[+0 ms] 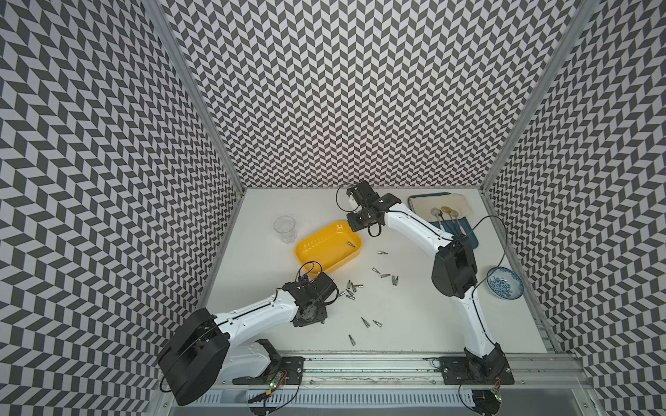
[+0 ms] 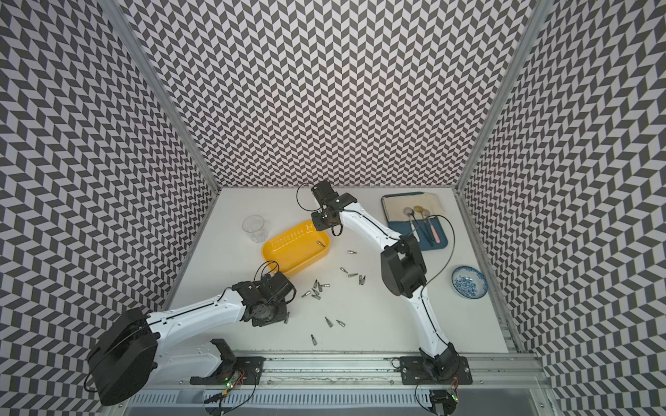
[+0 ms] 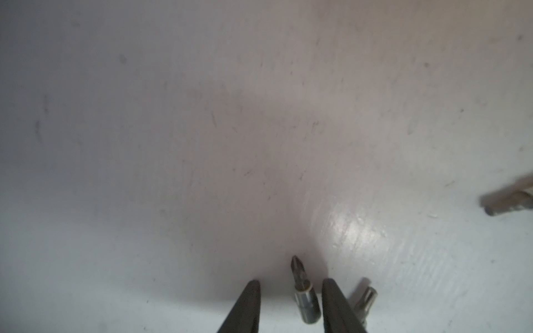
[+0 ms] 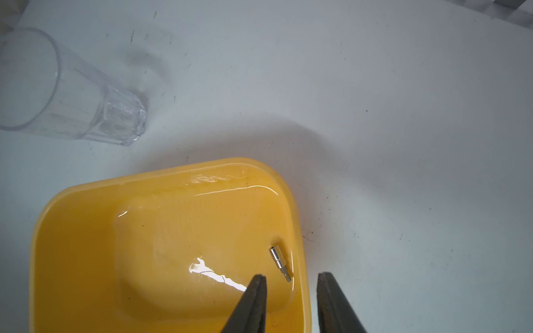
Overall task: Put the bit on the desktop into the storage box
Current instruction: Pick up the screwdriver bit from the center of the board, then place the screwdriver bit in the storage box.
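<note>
From above: steel loose bits [image 1: 351, 288] lie scattered on the matte white table [image 1: 414, 324], and the glossy yellow box [image 1: 324, 254] holds a lone bit [image 1: 350, 244]. Left wrist: left tool [image 3: 290, 282], narrow gap, straddles a cross-tip bit [image 3: 302, 291], not clamped. Right wrist: right tool [image 4: 292, 275], narrowly parted, empty, above the box rim.

Probably a robot lab booth: chevron-patterned walls [image 1: 360, 90], aluminium rail [image 1: 360, 365].
</note>
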